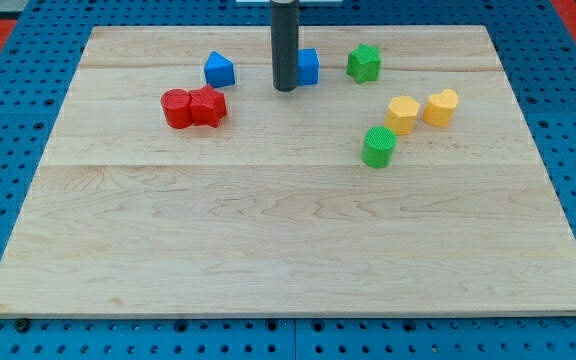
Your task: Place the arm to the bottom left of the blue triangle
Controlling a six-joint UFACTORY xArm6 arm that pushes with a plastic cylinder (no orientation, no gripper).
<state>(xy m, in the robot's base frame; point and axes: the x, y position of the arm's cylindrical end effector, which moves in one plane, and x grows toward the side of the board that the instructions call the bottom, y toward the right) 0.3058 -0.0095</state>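
Observation:
The blue triangle (219,69) sits near the view's top, left of centre, on the wooden board (288,230). My tip (285,88) is at the end of the dark rod, to the right of the blue triangle and slightly below it. It stands right beside a blue cube (309,67), which the rod partly hides.
Two red blocks (193,107) touch each other below and left of the blue triangle. A green star-like block (364,63) lies at the top right. Two yellow blocks (402,113) (441,106) and a green cylinder (378,146) lie at the right.

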